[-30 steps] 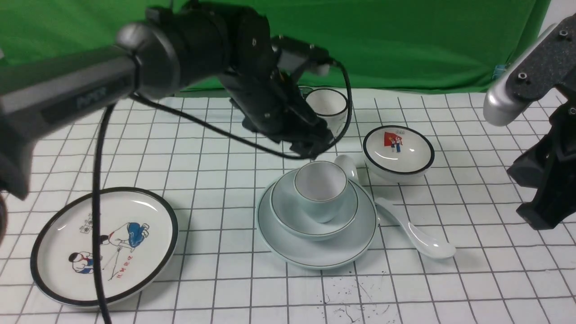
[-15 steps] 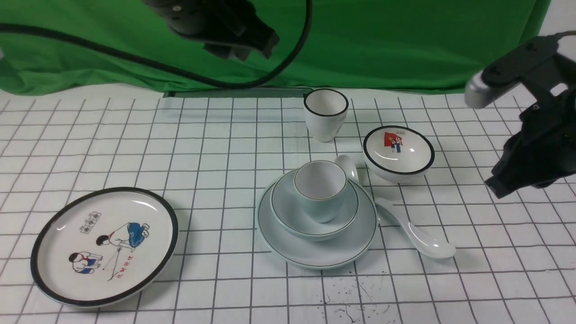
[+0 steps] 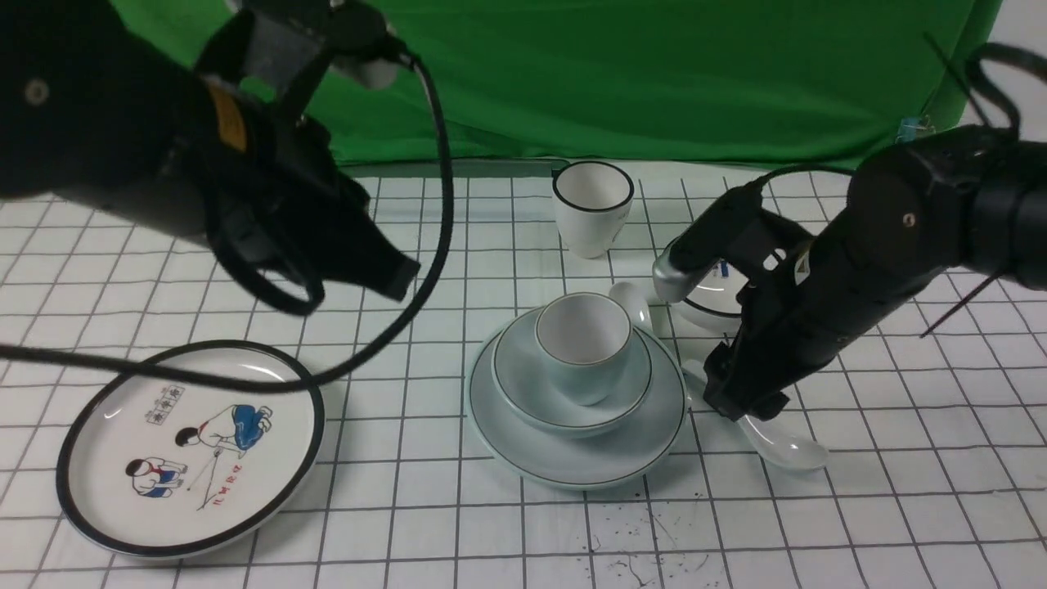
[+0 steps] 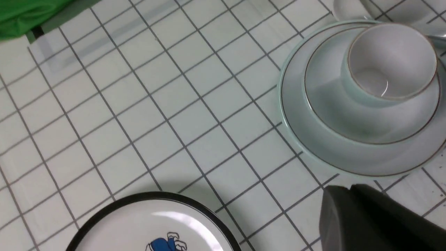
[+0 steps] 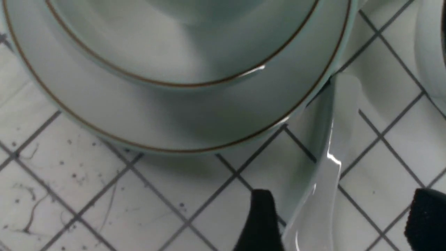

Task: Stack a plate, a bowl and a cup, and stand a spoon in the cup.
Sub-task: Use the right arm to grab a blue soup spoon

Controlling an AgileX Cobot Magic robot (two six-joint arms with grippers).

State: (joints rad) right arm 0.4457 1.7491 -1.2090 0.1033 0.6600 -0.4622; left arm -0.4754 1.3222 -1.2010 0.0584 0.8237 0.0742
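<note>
Below, found the right gripper (image 5: 343, 212) spread wide, fingers (image 5: 261, 223) astride the glossy curved handle of the white spoon (image 5: 331, 146), flat on the gridded cloth (image 5: 104, 195), close against the thin-lined rim of the plate (image 3: 572, 468). Saw the smooth bowl (image 3: 523, 393) nested on it, the round cup (image 3: 582, 339) upright inside. From the front alone, caught the left gripper (image 3: 393, 278) shut, well clear over open cloth.

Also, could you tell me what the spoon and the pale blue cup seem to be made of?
The spoon looks like glazed white ceramic, though melamine is possible: it is glossy, with sharp highlights along its handle. The cup looks like similar glazed ware: smooth pale blue outside, white inside, with a thin dark rim line.
</note>
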